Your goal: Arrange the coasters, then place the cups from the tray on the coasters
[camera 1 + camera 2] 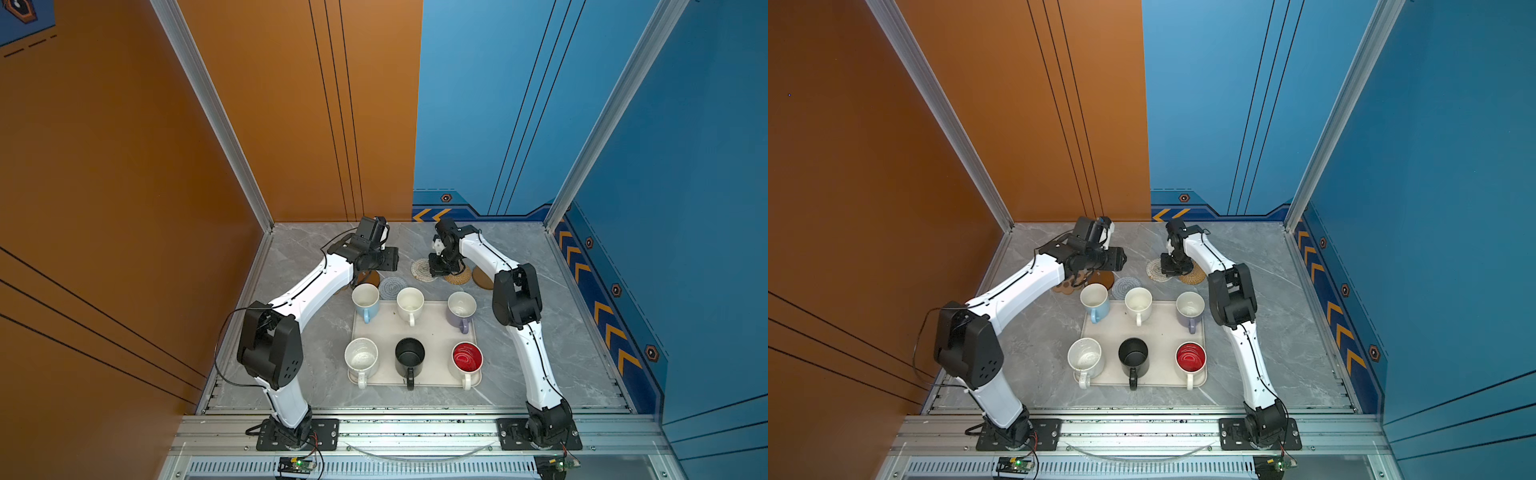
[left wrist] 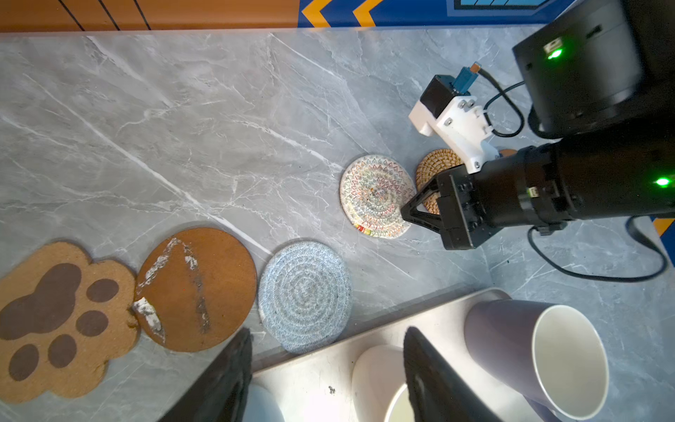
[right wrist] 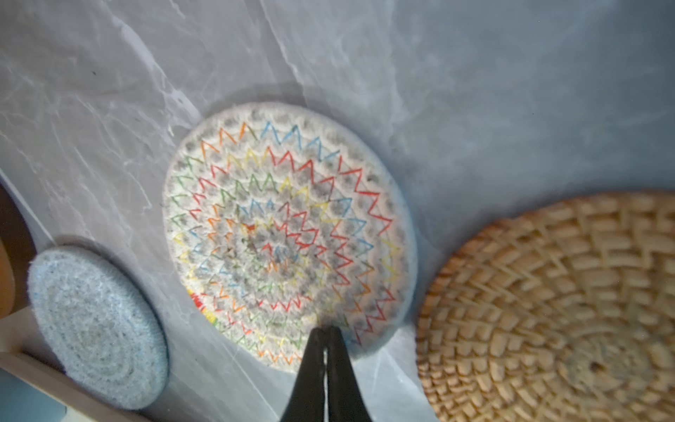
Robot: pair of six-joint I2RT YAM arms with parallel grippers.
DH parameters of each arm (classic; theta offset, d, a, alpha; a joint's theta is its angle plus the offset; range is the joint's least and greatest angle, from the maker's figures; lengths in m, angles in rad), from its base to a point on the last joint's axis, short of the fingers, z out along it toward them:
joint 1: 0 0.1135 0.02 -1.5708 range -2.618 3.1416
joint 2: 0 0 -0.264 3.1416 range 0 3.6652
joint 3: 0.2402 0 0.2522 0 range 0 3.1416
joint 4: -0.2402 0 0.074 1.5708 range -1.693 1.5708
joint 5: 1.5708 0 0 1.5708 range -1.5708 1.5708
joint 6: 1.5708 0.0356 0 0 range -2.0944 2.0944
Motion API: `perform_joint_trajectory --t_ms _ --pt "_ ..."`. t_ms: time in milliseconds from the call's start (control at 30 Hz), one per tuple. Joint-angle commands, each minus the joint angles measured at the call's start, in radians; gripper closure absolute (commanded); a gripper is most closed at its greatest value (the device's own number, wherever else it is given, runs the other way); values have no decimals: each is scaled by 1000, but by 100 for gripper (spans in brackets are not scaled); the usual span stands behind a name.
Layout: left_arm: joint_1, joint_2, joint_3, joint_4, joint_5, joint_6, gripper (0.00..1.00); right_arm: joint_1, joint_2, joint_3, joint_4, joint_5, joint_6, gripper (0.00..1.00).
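Six coasters lie in a row behind the tray [image 1: 434, 332]: paw-shaped [image 2: 62, 318], brown disc [image 2: 197, 288], grey-blue [image 2: 305, 296], woven white [image 3: 285, 234], rattan [image 3: 555, 310] and another brown disc [image 1: 484, 277]. On the tray stand six cups: light blue [image 1: 365, 301], cream [image 1: 410, 303], lavender [image 1: 461, 307], speckled [image 1: 361, 357], black [image 1: 409, 355] and red-inside [image 1: 467, 357]. My right gripper [image 3: 325, 330] is shut, with its tips resting on the woven white coaster's edge nearest the rattan one. My left gripper [image 2: 328, 330] hangs open above the tray's back edge, between the light blue and cream cups, holding nothing.
Grey marble table [image 1: 540, 332] inside a booth with orange and blue walls. The right arm's wrist and cable [image 2: 548, 190] hang low over the rattan coaster. Bare tabletop lies behind the coaster row and at both sides of the tray.
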Motion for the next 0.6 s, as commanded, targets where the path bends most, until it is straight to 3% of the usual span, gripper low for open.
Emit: perform_joint_trajectory --t_ms 0,567 --pt "-6 55 76 -57 34 42 34 -3 -40 -44 -55 36 -30 100" --pt "-14 309 338 -254 66 148 40 -51 -100 -149 -60 79 -27 100"
